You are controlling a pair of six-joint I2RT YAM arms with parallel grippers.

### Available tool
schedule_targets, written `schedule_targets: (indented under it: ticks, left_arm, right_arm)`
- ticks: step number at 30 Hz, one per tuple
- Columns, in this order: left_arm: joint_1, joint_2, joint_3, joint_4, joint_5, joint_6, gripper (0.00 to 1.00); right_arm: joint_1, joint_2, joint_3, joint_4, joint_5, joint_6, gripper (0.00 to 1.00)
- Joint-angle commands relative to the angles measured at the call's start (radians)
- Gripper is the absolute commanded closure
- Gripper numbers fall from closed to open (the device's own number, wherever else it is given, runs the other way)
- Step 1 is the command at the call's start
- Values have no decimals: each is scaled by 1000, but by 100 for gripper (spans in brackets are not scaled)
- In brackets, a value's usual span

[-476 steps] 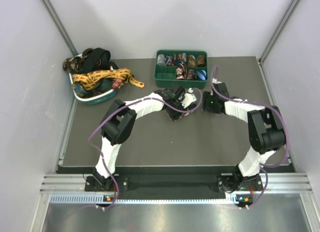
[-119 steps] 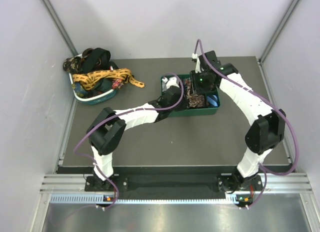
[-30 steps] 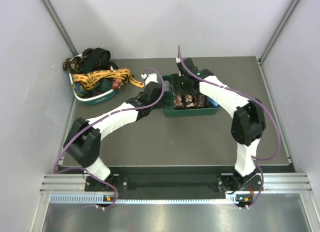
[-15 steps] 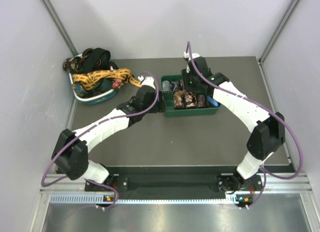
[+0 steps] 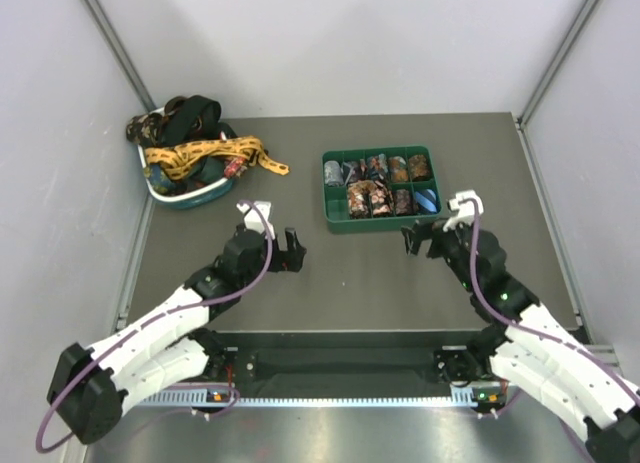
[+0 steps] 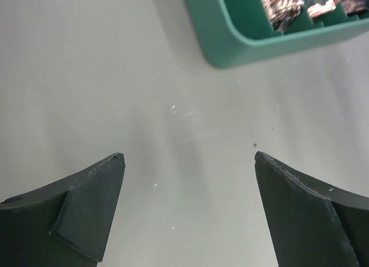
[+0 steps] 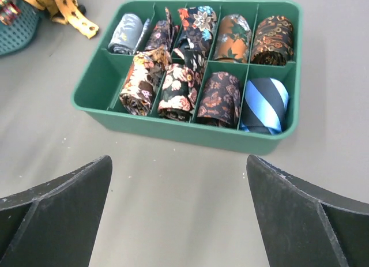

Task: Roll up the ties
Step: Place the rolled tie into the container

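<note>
While the left hand (image 6: pixel 189 158) and right hand (image 7: pixel 179 161) stand open and empty, rolled ties (image 7: pixel 219 98) sit in the green tray (image 7: pixel 190 134) ahead.

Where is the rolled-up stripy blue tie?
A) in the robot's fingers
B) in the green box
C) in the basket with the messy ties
B: the stripy blue tie sits rolled up in a corner compartment of the green box, next to the other rolled ties.
</note>
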Motion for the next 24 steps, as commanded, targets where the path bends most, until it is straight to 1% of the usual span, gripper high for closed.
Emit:
schedule_targets:
  ticks: [1, 3, 5, 7, 9, 10, 12, 15, 19, 21, 24]
  left_arm:
    - [0, -83, -91, 178, -8, 34, 1]
    - [2, -120, -166, 243, -9, 49, 1]
    - [2, -142, -202, 262, 8, 69, 1]
    - [2, -152, -219, 257, 47, 132, 2]
    - [0, -162, -251, 265, 66, 123, 2]
    - [0, -169, -268, 289, 82, 130, 3]
    - [2, -176, -311, 338, 84, 130, 3]
    - [2, -189, -322, 342, 73, 121, 3]
    - [2, -189, -329, 339, 70, 112, 3]
    - [0, -192, -331, 337, 62, 109, 3]
    - [0, -194, -331, 336, 57, 107, 3]
  right_arm:
    - [-4, -116, -91, 149, 35, 43, 0]
    - [-4, -170, -189, 171, 18, 63, 0]
    - [-6, -250, -276, 185, 32, 97, 0]
    - [-4, -334, -326, 192, 67, 105, 0]
    - [-6, -417, -340, 157, 70, 97, 0]
    - [-6, -434, -364, 163, 69, 106, 0]
    - [-4, -462, -383, 176, 78, 132, 0]
    - [-4, -448, -380, 174, 78, 146, 0]
    - [-6, -363, -352, 176, 75, 149, 0]
    - [-6, -335, -351, 192, 49, 143, 0]
    - [-6, -330, -354, 203, 41, 139, 0]
